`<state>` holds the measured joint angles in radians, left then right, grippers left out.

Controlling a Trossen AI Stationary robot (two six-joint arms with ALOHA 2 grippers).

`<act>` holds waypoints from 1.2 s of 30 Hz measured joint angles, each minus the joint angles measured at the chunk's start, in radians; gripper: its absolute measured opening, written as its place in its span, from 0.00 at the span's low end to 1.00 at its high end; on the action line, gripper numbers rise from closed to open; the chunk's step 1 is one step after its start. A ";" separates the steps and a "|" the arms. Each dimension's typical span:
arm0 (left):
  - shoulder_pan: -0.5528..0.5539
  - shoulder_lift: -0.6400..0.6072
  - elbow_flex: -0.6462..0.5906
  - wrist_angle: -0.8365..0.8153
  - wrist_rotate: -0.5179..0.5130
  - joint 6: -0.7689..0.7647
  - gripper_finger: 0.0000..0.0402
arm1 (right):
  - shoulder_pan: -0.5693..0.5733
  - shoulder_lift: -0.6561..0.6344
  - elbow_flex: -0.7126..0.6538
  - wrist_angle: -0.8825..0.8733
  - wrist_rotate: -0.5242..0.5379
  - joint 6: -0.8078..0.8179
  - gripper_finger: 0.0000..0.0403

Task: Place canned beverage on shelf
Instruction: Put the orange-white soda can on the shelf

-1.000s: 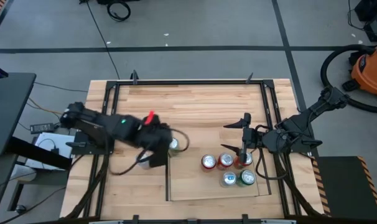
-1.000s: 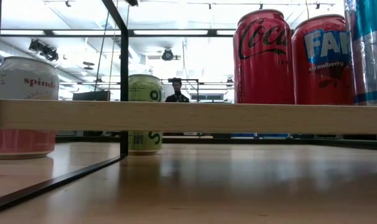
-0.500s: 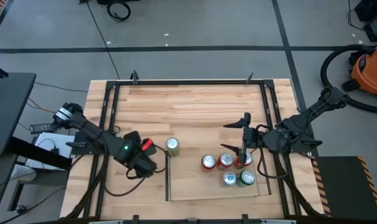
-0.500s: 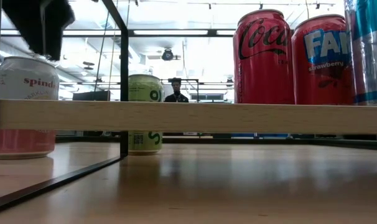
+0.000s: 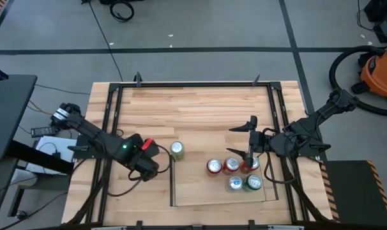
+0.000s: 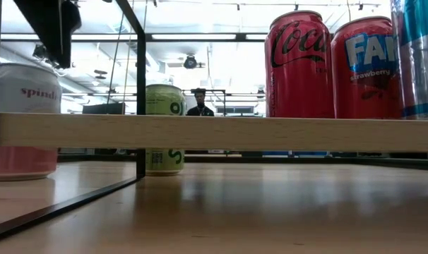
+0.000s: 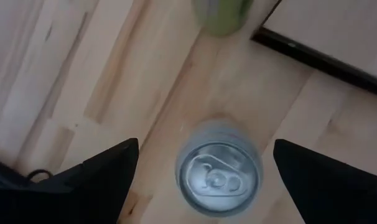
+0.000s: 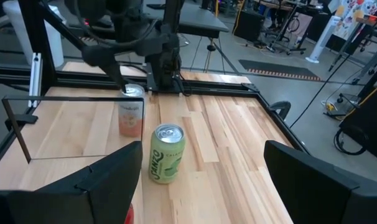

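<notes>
A pink-and-white can (image 8: 131, 111) stands upright on the tabletop left of the shelf (image 5: 200, 190); its silver top shows in the left wrist view (image 7: 218, 172). My left gripper (image 5: 146, 162) hangs open above it, a finger on either side, touching nothing, and hides it in the high view. A green can (image 5: 177, 150) stands upright on the tabletop by the shelf's left rod. Several cans (image 5: 232, 166) stand on the shelf's right part. My right gripper (image 5: 250, 137) waits open above the shelf, behind those cans.
The shelf's dark rod (image 7: 313, 60) runs close to both loose cans. A black frame (image 5: 193, 84) edges the tabletop. In the low view the shelf board (image 6: 214, 132) stands raised above the tabletop, with red cans (image 6: 299, 63) on it. Bare wood lies toward the far edge (image 5: 193, 108).
My left gripper has swung from beside the green can toward the table's left and near edges, and now hangs over the pink-and-white can. The green can stands where it was. My right arm has kept still.
</notes>
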<state>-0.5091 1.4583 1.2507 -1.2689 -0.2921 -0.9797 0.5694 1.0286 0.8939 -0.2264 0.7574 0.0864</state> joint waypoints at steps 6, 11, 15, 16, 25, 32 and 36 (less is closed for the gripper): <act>-0.014 -0.022 0.000 0.012 0.012 -0.068 0.96 | 0.000 0.000 0.000 0.003 0.000 0.000 0.86; -0.032 -0.020 -0.014 0.037 0.012 -0.107 0.96 | 0.000 0.000 0.000 0.003 0.000 0.000 0.86; -0.034 -0.020 -0.089 0.056 0.017 -0.144 0.96 | 0.000 0.000 0.000 0.003 0.000 0.000 0.86; -0.034 -0.021 -0.113 0.070 0.024 -0.148 0.96 | 0.000 0.000 0.000 0.004 0.000 0.000 0.86; -0.034 -0.022 -0.269 0.227 0.134 -0.147 0.96 | 0.000 0.000 0.000 0.008 0.000 0.000 0.86; -0.031 -0.022 -0.290 0.275 0.133 -0.128 0.93 | 0.000 0.000 0.000 0.008 0.000 0.000 0.86; -0.031 -0.022 -0.290 0.281 0.128 -0.100 0.84 | 0.000 0.000 0.000 0.008 0.000 0.000 0.86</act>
<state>-0.5396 1.4366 0.9611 -0.9882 -0.1637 -1.0801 0.5694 1.0286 0.8940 -0.2184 0.7570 0.0864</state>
